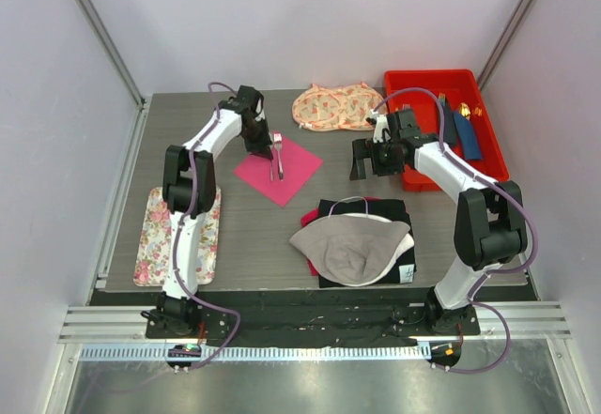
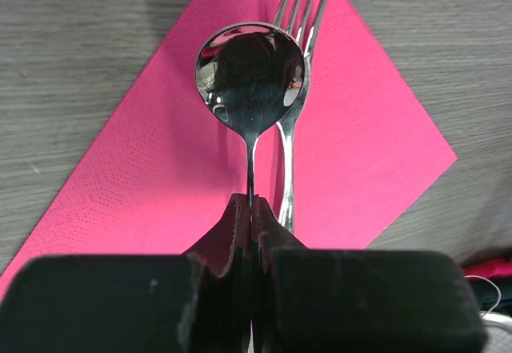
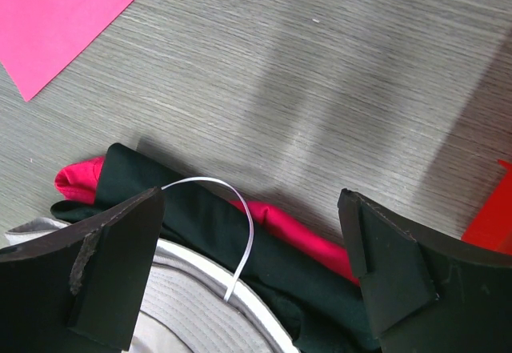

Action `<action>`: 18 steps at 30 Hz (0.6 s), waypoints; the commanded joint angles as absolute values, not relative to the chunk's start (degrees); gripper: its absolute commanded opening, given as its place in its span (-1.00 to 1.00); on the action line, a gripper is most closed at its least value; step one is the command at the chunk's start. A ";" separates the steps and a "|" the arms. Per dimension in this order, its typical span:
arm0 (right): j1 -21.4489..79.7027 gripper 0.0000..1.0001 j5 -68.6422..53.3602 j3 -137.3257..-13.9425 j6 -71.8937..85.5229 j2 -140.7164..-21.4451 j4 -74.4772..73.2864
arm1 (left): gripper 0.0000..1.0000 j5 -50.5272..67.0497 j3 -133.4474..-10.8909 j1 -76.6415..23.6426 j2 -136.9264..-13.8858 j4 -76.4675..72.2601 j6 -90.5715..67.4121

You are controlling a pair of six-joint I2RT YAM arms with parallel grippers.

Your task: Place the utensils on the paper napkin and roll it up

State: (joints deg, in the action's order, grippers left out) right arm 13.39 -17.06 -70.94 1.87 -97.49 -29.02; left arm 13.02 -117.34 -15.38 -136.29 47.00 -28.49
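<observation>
Utensils (image 1: pixel 277 159) are being shown from the top, over the middle of the paper napkin (image 1: pixel 299 175). It is lying flat on the tabletop (image 1: pixel 254 231) like a pink diamond. The left pincer (image 1: pixel 270 146) is being held right at them. The right pincer (image 1: pixel 371 162) is being held wide apart, near the red bin (image 1: pixel 418 90).

From the left wrist, the spoon (image 2: pixel 250 73) is being squeezed by its thin handle in the closed left pincer. The fork (image 2: pixel 286 169) is lying just beside it on the napkin. Both are looking shiny and slim. If the spoon is being let go while tilted, it could get bumped sideways off the fork. The thin paper could also get dragged.

From the right wrist, nothing is being held. A napkin corner and piled cloths (image 3: pixel 200 217) are being seen.
</observation>
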 commanded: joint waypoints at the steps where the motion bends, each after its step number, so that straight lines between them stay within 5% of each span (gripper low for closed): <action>1: 13.71 0.99 -16.70 -72.25 1.93 -97.12 -28.48 | -0.99 12.92 -120.67 -15.56 -136.75 46.32 -28.83; 18: 13.71 0.99 -16.35 -72.25 1.76 -97.73 -28.30 | -0.79 13.45 -124.72 -15.56 -140.27 47.46 -29.71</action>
